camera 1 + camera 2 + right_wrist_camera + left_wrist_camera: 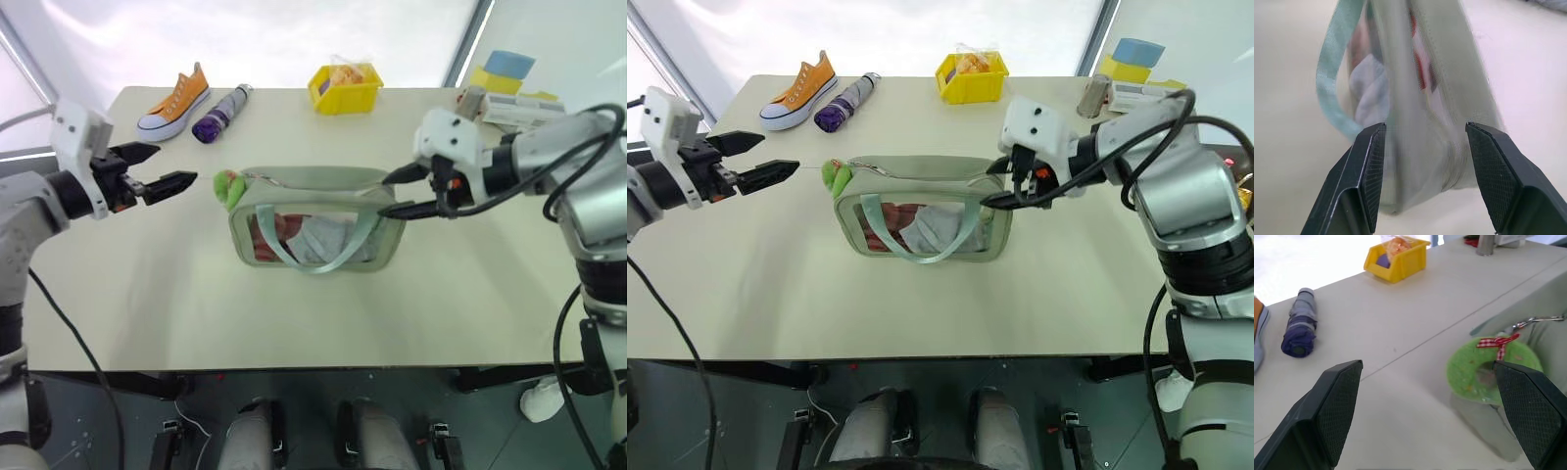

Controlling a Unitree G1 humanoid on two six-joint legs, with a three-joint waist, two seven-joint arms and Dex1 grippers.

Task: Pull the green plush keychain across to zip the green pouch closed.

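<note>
Mid-table (pixel 118 294) stands the green pouch (pixel 315 220), keychain (pixel 228 188) at its left end. Left gripper (pixel 168 170) gapes empty beside it; right gripper (pixel 409 192) straddles the right end, jaws apart.

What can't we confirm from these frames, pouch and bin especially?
- Green pouch zipper: head views, too small to tell whether the teeth are closed along the top.
- Pouch contents: clear window shows pale and reddish shapes, not identifiable; the mint strap crosses them.
- Right gripper: right wrist view blurred; pad contact with the pouch end unclear.
- Yellow bin: contents too small to identify.
- Green plush keychain: left wrist view, partly behind a finger.
</note>
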